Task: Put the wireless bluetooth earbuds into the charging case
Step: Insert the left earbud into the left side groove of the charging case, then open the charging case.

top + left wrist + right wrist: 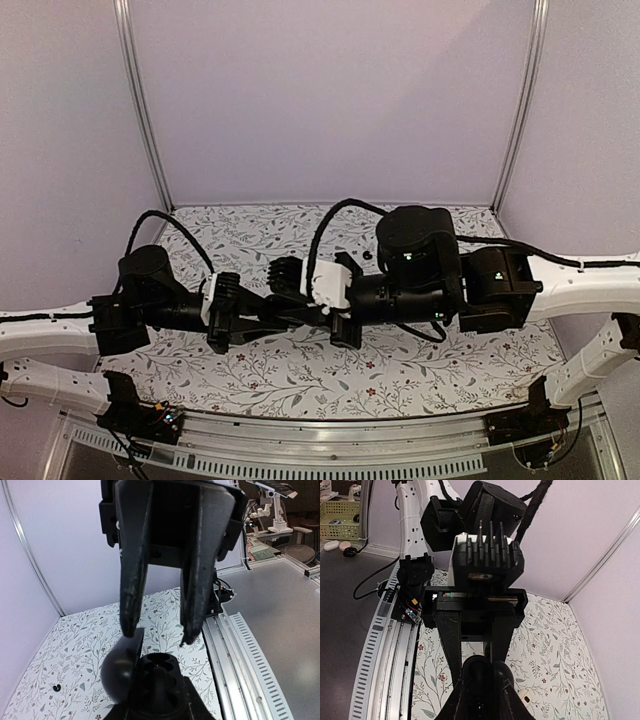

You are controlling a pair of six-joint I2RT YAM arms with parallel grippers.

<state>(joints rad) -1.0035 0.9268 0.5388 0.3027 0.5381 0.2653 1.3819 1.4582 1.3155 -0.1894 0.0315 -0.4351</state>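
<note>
The black charging case (159,676) is open, its rounded lid (118,672) swung to the left. My left gripper (485,682) is shut on the case (487,667) and holds it above the table; this gripper also shows at the bottom of the left wrist view (160,707). My right gripper (157,635) is partly open and empty just above the case, one fingertip (131,629) near the lid's edge. One tiny black earbud (56,687) lies on the table and also shows in the top view (366,255). The other earbud is out of sight. Both grippers (290,300) meet mid-table.
A small white case (526,698) lies on the floral tablecloth (80,645) under the right gripper. The metal rail (240,660) runs along the table's near edge. Lilac walls close the back and sides.
</note>
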